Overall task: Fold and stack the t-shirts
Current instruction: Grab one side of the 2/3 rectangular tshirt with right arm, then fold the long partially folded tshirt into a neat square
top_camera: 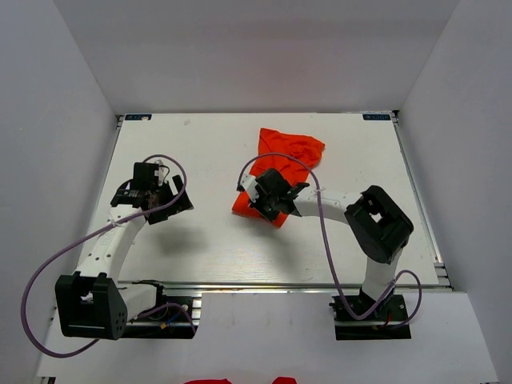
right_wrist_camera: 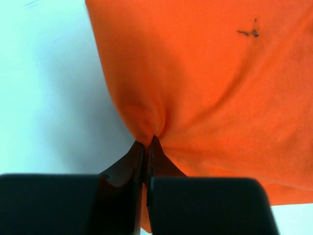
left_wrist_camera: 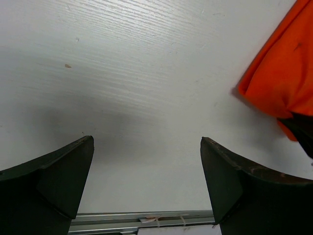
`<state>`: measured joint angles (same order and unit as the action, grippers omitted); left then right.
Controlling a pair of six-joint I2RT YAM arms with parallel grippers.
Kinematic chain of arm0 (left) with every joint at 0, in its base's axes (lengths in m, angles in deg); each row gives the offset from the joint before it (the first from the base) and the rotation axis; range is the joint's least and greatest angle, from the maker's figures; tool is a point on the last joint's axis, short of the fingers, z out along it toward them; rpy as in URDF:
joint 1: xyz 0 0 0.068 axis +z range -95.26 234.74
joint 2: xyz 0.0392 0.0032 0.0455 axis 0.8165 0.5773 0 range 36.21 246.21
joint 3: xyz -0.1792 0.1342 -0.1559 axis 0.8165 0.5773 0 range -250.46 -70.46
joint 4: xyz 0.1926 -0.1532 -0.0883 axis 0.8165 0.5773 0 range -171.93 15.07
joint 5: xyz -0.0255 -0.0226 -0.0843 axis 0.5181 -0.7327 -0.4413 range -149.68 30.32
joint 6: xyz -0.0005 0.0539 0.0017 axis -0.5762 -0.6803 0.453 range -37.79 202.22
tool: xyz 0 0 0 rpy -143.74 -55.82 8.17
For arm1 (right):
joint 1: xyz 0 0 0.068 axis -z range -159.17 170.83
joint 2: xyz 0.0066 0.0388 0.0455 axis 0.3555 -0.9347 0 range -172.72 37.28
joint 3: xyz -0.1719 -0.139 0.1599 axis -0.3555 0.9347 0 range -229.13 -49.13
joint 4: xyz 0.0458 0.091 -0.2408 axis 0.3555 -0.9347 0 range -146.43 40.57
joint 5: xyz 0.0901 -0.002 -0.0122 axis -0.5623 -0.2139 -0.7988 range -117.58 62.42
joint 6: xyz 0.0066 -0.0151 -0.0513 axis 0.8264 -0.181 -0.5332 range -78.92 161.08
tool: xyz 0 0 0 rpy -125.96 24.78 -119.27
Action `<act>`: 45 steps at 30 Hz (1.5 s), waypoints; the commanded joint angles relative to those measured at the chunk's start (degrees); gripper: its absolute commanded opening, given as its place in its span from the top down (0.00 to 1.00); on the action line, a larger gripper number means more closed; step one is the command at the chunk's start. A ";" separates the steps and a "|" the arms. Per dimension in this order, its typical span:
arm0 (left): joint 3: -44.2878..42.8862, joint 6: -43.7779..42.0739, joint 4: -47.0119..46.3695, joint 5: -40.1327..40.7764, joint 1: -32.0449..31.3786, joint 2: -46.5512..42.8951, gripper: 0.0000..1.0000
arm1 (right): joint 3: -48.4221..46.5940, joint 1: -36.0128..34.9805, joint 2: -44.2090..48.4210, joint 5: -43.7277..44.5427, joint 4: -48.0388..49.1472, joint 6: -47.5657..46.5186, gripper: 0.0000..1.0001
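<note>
1. Right gripper [right_wrist_camera: 146,143]: my two fingers are pressed together on a pinch of t-shirt [right_wrist_camera: 205,78]. The cloth puckers into the tips at the low centre of the right wrist view.
2. T-shirt, orange-red: it fills most of that view and has a small dark mark [right_wrist_camera: 249,32] at upper right. From above, it lies crumpled on the table [top_camera: 200,240], just right of centre, running from the upper middle down under my right gripper.
3. Left gripper [left_wrist_camera: 146,142]: my fingers are spread wide with nothing between them, above bare white table. It sits at centre left of the top view, well apart from the shirt.
4. T-shirt edge: it shows at the upper right of the left wrist view, clear of my left fingers.
5. Rail [left_wrist_camera: 146,218]: a metal strip along the bottom edge of the left wrist view.
</note>
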<state>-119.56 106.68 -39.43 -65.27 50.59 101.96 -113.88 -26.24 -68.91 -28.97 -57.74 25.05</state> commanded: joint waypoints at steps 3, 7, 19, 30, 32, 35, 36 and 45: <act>0.23 -0.65 0.30 1.45 -0.16 -1.95 0.00 | 2.61 -3.29 11.87 -15.17 -9.87 8.28 1.00; 0.23 -1.27 0.83 1.45 0.36 -0.81 0.00 | 0.95 -3.99 18.29 -27.76 -15.49 11.54 1.00; -3.27 -4.33 1.88 1.54 0.89 4.11 0.00 | -17.85 2.59 9.18 -26.29 -29.38 14.71 1.00; -4.86 -6.80 1.88 2.68 0.89 7.63 0.00 | -23.49 12.00 6.44 -27.88 -28.78 14.01 1.00; -4.86 -7.32 1.36 2.16 0.89 7.63 0.00 | -23.93 13.84 5.82 -28.23 -28.86 13.48 1.00; -4.86 -7.85 0.75 1.55 0.89 7.63 0.00 | -24.81 16.03 3.72 -32.25 -28.86 11.20 1.00; -4.86 -7.86 0.74 1.54 0.89 7.63 0.00 | -25.59 16.48 3.28 -32.71 -28.86 8.76 1.00; -5.39 -8.38 -0.31 -0.91 0.89 8.77 0.00 | -30.61 20.96 -5.24 -33.60 -28.51 6.10 1.00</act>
<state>-122.73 99.16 -38.51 -64.07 51.21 110.90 -141.64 -6.66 -73.37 -61.21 -86.81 33.09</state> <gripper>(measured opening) 0.996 0.037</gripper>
